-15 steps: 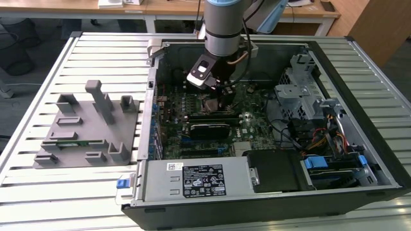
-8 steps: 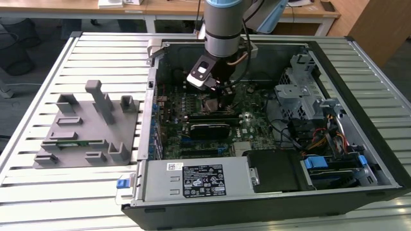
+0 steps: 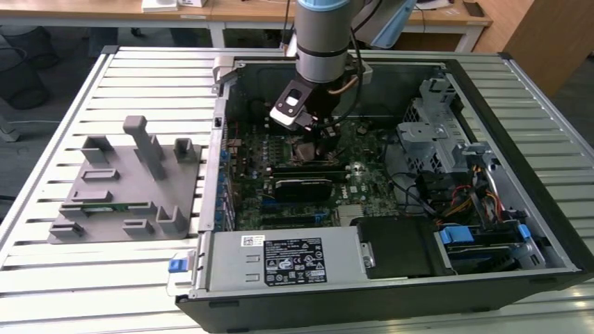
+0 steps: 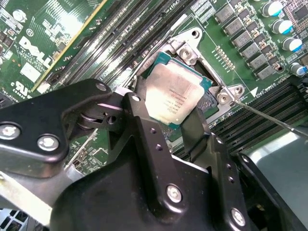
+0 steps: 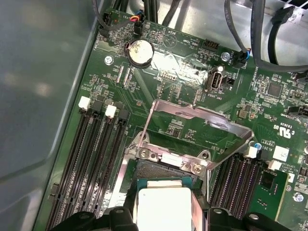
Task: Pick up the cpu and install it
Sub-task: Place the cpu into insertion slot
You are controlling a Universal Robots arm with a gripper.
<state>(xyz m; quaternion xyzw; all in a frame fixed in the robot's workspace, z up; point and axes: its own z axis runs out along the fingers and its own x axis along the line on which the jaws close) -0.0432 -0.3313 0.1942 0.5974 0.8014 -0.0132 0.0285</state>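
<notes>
The computer case (image 3: 390,306) lies open on its side on the slatted metal table (image 3: 139,69), and the arm (image 3: 320,42) reaches straight down into it, over the middle of the motherboard (image 5: 192,82). Out on the table, to the exterior view's left of the case, sits a grey holder (image 3: 121,188) with upright posts and slots. In the second wrist view the two black fingers (image 4: 147,125) are closed in on the cpu (image 4: 175,94), pinching it by opposite edges with its silvery top facing the camera and a thin green rim showing around it. The chip is directly over the socket (image 5: 161,168) — a strip of the dark contact field is visible past one of its edges in both wrist views, so it does not cover the opening squarely. Whether it touches the socket or hangs just above it I cannot tell. The load plate (image 5: 207,118) stands swung open beyond the socket, its metal frame raised off the board. Rows of black memory slots (image 5: 96,154) run along either side of the socket, and a coin battery (image 5: 139,50) sits farther off on the board — well apart from the chip.
</notes>
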